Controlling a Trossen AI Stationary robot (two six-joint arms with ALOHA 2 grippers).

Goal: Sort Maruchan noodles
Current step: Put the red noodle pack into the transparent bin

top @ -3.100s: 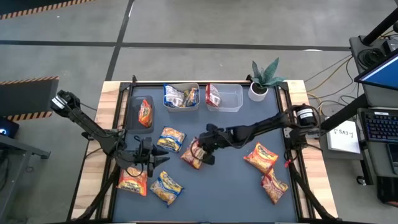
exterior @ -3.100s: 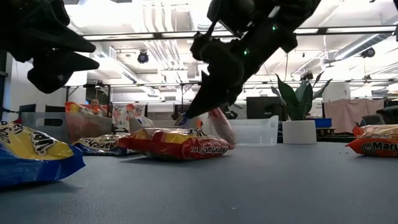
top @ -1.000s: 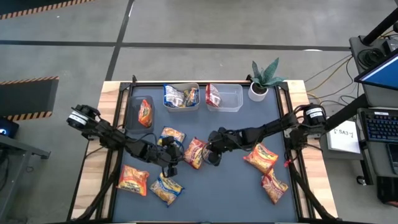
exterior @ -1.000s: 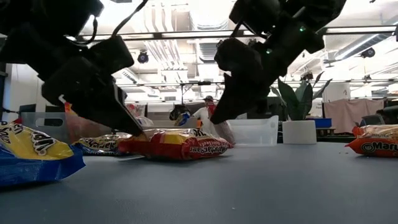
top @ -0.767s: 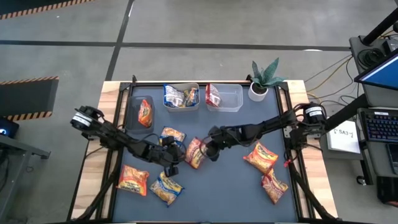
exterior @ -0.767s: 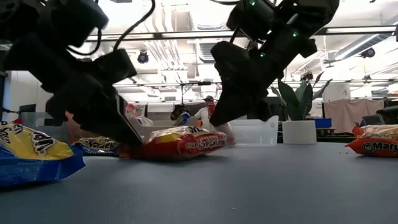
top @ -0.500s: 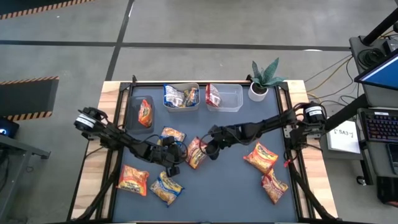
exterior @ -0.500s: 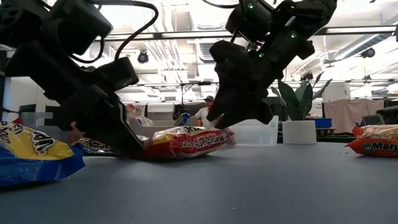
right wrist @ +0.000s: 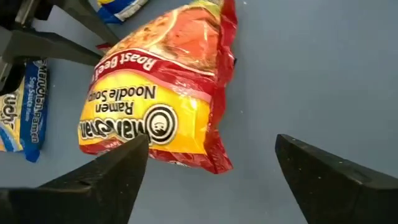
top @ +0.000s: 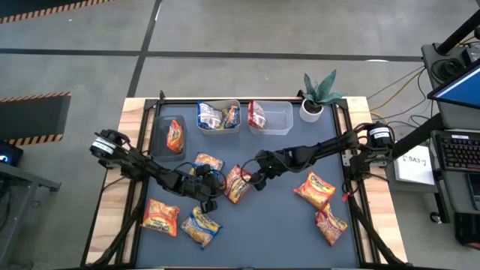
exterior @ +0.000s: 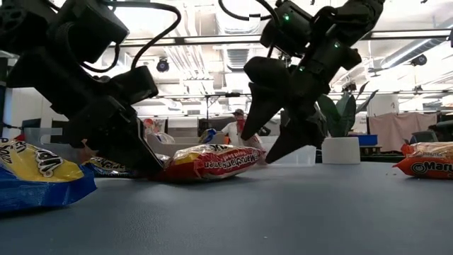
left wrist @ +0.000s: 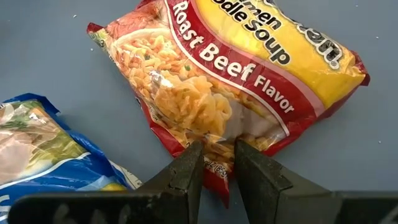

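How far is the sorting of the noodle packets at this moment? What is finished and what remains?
Done: packets already lie in the three tubs at the table's far edge. In hand: the left gripper pinches an edge of the Roast Beef packet at mid-table, while the right gripper hangs open just above it. Left: a blue-and-yellow packet beside it, two more nearer the left arm, and two orange packets on the right side.

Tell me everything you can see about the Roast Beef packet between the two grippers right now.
The Roast Beef packet is a flat, crinkly plastic pouch, red with a yellow end, printed "Ramen Noodle Soup". It lies on the dark mat near mid-table. The left gripper pinches the edge of its red end. The right gripper hangs open just above its yellow end, not touching. A blue-and-yellow packet lies beside it.
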